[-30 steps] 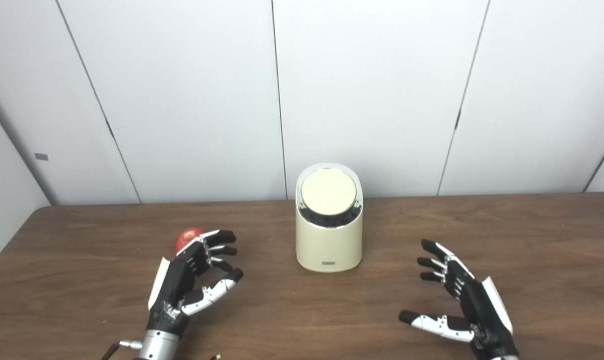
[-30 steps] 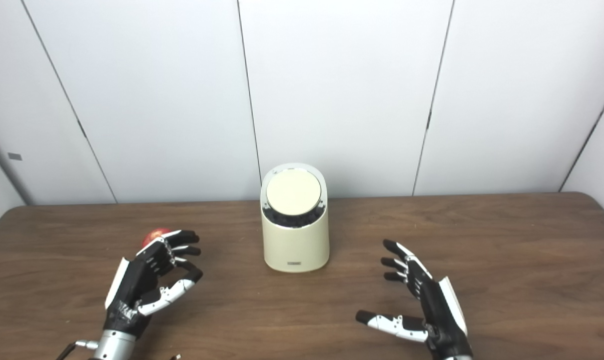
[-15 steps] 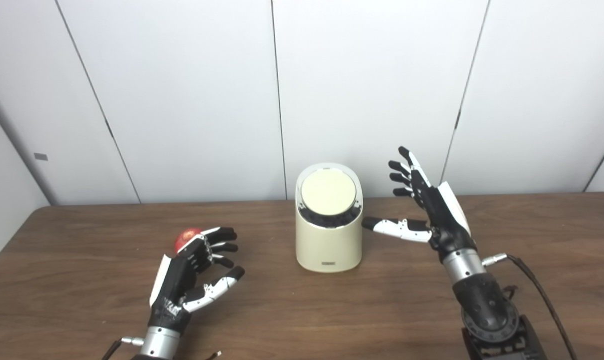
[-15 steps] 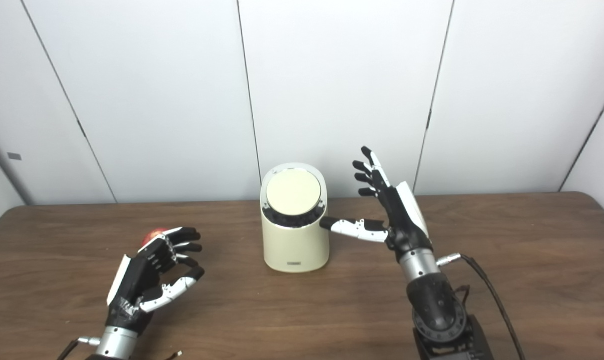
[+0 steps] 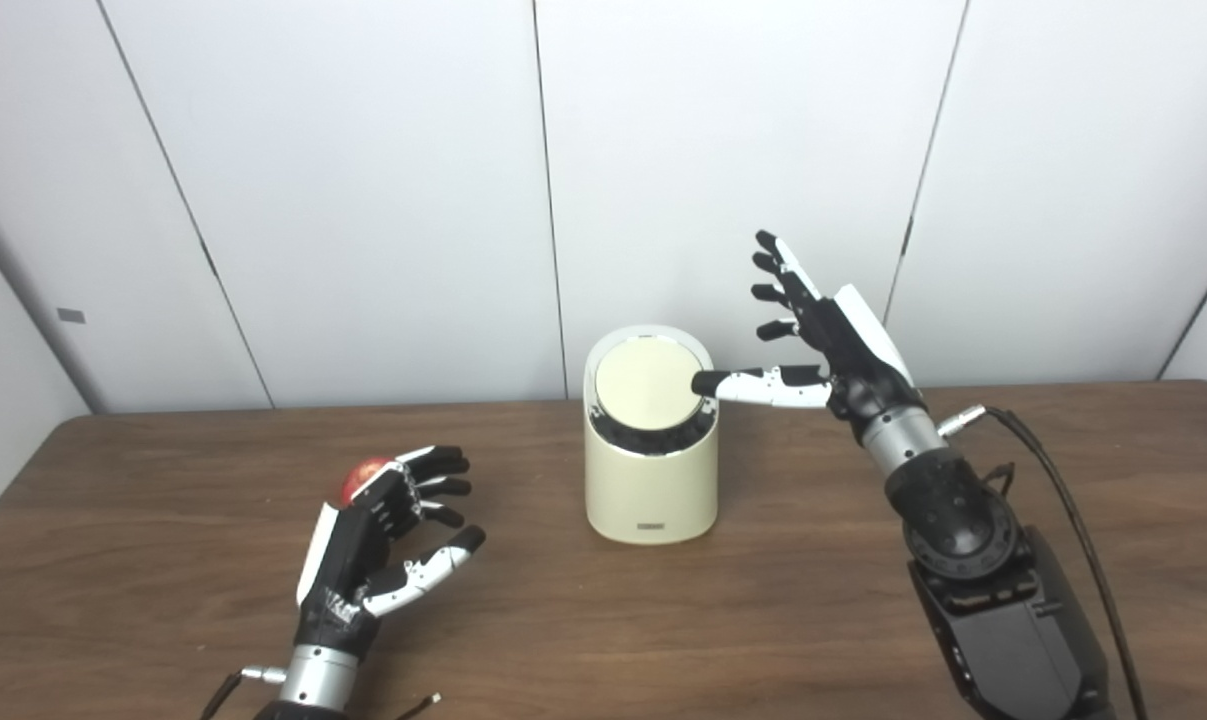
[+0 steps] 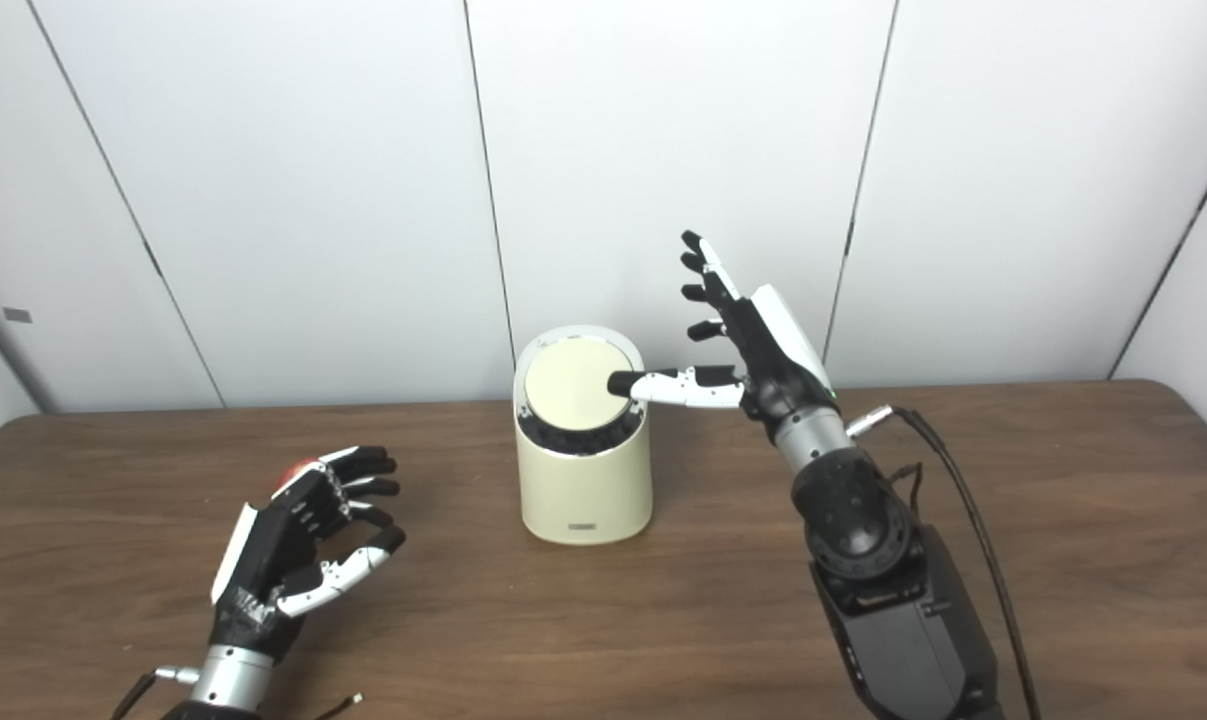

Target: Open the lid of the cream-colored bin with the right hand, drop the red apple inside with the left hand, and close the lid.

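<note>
Left eye view shows the cream-colored bin (image 5: 651,470) at the middle of the wooden surface (image 5: 813,600), its round lid (image 5: 646,385) closed. The right hand (image 5: 831,335) hovers wide at the lid's right edge, thumb reaching onto it, probably to press it open. The red apple (image 5: 360,478) lies left, just behind the left hand (image 5: 378,540), whose fingers are curled and empty, ready to grasp.

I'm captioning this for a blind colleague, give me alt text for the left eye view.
The right hand, open, reaches its thumb to the lid of a cream bin on a brown table. The curled left hand is just in front of a red apple.
</note>
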